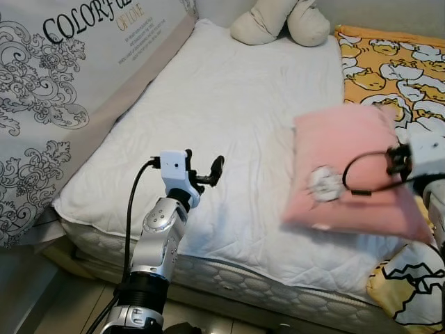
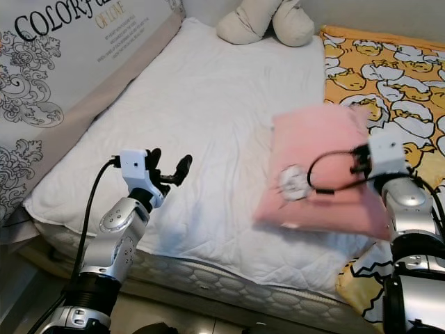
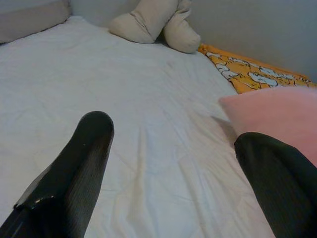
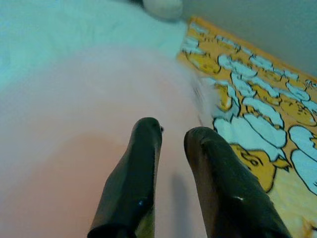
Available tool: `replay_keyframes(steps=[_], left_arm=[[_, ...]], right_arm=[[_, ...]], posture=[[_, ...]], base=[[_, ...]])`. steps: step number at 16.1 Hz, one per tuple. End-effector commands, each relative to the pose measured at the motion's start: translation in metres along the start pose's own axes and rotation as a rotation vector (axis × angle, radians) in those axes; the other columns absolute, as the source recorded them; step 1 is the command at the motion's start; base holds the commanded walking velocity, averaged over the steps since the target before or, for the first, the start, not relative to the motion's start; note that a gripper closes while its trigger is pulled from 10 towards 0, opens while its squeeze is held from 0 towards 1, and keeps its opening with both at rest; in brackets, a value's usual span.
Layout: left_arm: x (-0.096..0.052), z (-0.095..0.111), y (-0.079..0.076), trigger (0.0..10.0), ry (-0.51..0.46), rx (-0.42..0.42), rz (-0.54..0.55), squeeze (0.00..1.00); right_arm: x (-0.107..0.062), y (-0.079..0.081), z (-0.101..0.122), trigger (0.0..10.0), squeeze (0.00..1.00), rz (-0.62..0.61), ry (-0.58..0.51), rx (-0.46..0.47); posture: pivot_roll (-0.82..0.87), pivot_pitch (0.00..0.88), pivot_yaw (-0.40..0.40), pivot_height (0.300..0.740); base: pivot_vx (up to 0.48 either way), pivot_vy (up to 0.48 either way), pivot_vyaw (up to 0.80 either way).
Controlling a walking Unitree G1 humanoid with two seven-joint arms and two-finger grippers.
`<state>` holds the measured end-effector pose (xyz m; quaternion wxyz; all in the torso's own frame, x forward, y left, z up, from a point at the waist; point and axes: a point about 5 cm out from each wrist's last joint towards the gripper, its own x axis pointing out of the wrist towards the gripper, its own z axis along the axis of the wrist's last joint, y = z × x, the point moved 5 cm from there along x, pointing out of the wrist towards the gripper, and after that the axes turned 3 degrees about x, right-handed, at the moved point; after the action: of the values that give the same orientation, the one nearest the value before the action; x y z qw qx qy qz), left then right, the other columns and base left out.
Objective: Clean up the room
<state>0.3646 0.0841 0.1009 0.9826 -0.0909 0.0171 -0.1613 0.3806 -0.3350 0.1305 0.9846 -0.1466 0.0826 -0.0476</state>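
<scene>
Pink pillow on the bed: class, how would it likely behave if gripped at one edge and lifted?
The pink pillow looks plump and soft, so it would probably sag rather than stay stiff. It seems light for its bulk. Its fuzzy cover, seen by the right gripper, should resist slipping from the fingers.

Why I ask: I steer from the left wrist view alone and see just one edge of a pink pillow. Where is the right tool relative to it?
Observer: The right tool is at the right edge of the pink pillow, beside the yellow cartoon blanket.
Operator: Where does my left tool sit on the bed?
Observer: The left tool hovers open over the near edge of the white mattress, left of the pillow and apart from it.
Operator: Anything left of the bed?
Observer: A grey ornamented fabric printed "COLORFUL" runs along that side.
</scene>
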Motion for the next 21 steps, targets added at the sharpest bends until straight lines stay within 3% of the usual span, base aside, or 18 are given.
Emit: replay_keyframes(steps=[1,4,5,7,9,11,13,16,18,20,21], left_arm=[[0.001,-0.002,-0.003,10.0,0.007,0.007,-0.006,0.0],[0.0,-0.003,-0.005,10.0,0.009,0.009,-0.013,0.0],[-0.001,-0.001,-0.001,10.0,0.003,0.085,0.002,0.0],[-0.003,-0.002,0.011,10.0,0.011,0.114,0.033,0.0],[-0.004,0.001,0.015,10.0,0.007,0.142,0.038,0.0],[-0.004,-0.001,0.016,10.0,0.021,0.206,0.037,0.0],[-0.004,-0.005,0.015,10.0,0.027,0.2,0.041,0.0],[-0.003,-0.005,0.016,10.0,0.018,0.166,0.056,0.0],[-0.002,-0.002,0.018,10.0,0.008,0.134,0.073,0.0],[-0.001,-0.002,0.021,10.0,0.009,0.128,0.087,0.0],[-0.001,-0.003,0.021,10.0,0.009,0.12,0.092,0.0]], right_arm=[[-0.001,0.001,0.003,10.0,1.0,-0.032,-0.041,0.037],[-0.005,0.009,0.017,10.0,1.0,-0.085,-0.171,0.119],[-0.013,0.024,0.016,10.0,1.0,-0.112,-0.244,0.212],[-0.028,0.039,-0.007,10.0,1.0,-0.196,-0.264,0.308],[-0.043,0.055,-0.028,10.0,1.0,-0.224,-0.236,0.341],[-0.07,0.071,-0.058,10.0,1.0,-0.266,-0.177,0.365],[-0.079,0.071,-0.066,10.0,1.0,-0.282,-0.158,0.36],[-0.078,0.075,-0.057,10.0,1.0,-0.262,-0.181,0.339],[-0.073,0.08,-0.044,10.0,1.0,-0.213,-0.209,0.302],[-0.066,0.1,-0.031,10.0,1.0,-0.062,-0.213,0.202],[-0.064,0.101,-0.029,10.0,0.99,-0.045,-0.209,0.165]], posture=[[-0.07,0.0,0.028,0.73],[-0.08,0.0,0.025,0.73],[-0.08,0.0,0.02,0.73],[-0.08,0.0,0.012,0.73],[-0.07,0.0,0.006,0.73],[-0.07,0.0,0.004,0.73],[-0.08,0.0,0.002,0.73],[-0.09,0.0,0.005,0.73],[-0.09,0.0,0.007,0.73],[-0.1,0.0,0.008,0.73],[-0.1,0.0,0.007,0.73]], base=[[0.0,0.0,0.0],[0.0,0.0,0.0],[0.0,0.0,0.0],[0.0,0.0,0.0],[0.0,0.0,0.0],[0.0,0.0,0.0],[0.0,0.0,0.0],[0.0,0.0,0.0],[0.0,0.0,0.0],[0.0,-0.469,0.0],[0.0,-0.469,0.0]])
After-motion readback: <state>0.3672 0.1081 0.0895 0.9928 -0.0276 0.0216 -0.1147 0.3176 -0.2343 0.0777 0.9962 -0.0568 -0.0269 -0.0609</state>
